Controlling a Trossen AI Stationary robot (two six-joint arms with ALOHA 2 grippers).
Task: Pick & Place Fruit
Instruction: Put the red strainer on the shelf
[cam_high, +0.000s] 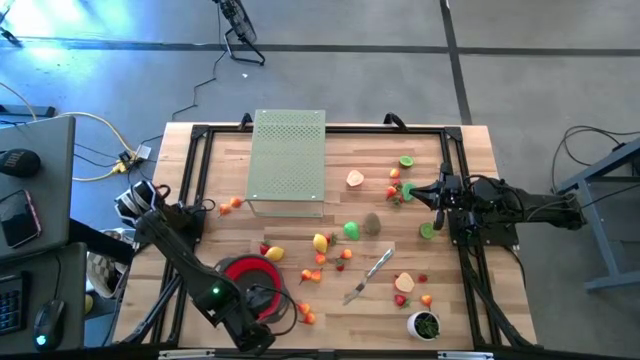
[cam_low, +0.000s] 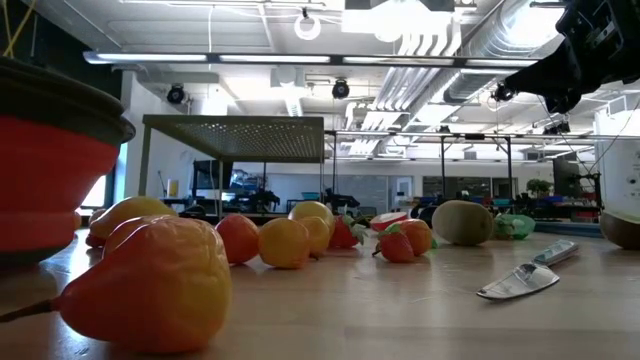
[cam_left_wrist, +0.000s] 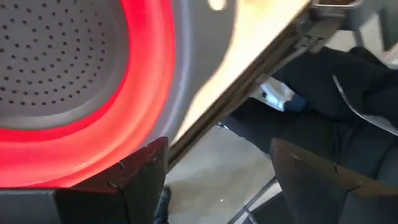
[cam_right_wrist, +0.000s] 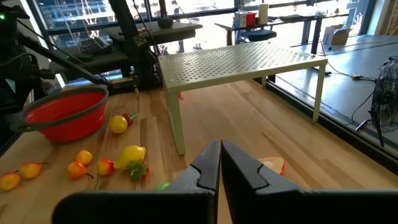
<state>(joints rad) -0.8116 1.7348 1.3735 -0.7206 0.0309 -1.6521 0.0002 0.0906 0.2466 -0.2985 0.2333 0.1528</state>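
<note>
Small toy fruit pieces lie scattered on the wooden table's middle, among them a yellow one (cam_high: 320, 241), a green one (cam_high: 351, 230), a tan one (cam_high: 372, 224) and an orange-yellow pear (cam_low: 150, 285). The red bowl (cam_high: 250, 272) stands near the front edge. Its grey perforated bottom (cam_left_wrist: 56, 56) is bare where it shows. My left gripper (cam_high: 268, 308) hovers open over the bowl's near rim and the table's front edge, with nothing between its fingers (cam_left_wrist: 143, 177). My right gripper (cam_high: 412, 190) is shut and empty at the table's right side, pointing level toward the left (cam_right_wrist: 219, 168).
A pale perforated rack (cam_high: 288, 162) stands on legs at the back middle. A silver knife (cam_high: 370, 275) lies right of centre, and a white cup with green contents (cam_high: 424, 323) sits at the front right. A black frame (cam_high: 200, 140) borders the tabletop.
</note>
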